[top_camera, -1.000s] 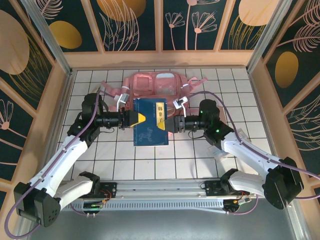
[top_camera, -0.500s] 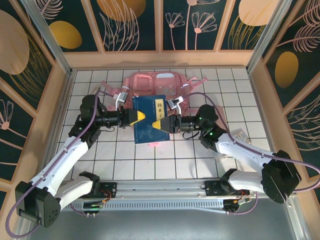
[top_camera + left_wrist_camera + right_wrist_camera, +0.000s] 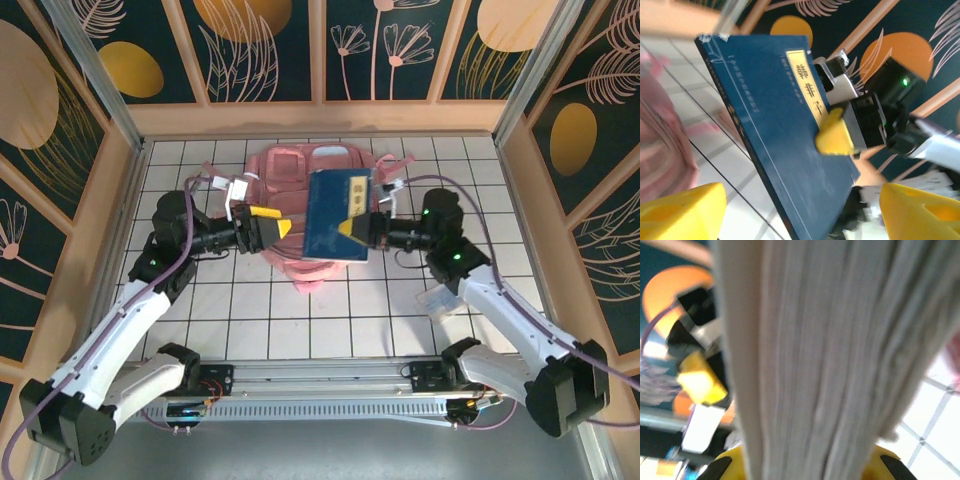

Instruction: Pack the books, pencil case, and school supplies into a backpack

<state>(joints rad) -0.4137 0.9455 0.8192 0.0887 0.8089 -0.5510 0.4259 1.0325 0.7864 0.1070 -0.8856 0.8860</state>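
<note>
right gripper: clamped on one edge of the book. One yellow finger lies flat on the cover, and the page block sits between the pads.
left gripper: jaws spread wide with nothing in them. It sits just off the book's free edge, apart from it.
book: cantilevered out from the right gripper toward the left one, tilted and off the table, over the backpack.
backpack: lies below the held book. We cannot tell where the opening is or whether it is open.
risk, sag: single-edge grip on a thin softcover. We expect droop or fanning pages, so the free corner may catch on fabric.
risk, slip: smooth cover plus a long lever arm. A quick wrist turn could let the book pivot in the pads.
risk, mouth: soft fabric may collapse. With the left gripper empty, nothing props the bag open.
book material: dark blue smooth cover, yellow title strip, pale page edges, flat and flexible.
backpack material: pink soft cloth, translucent pockets, loose straps, limp and lumpy.
fingers: hard yellow plastic, blocky.
</note>
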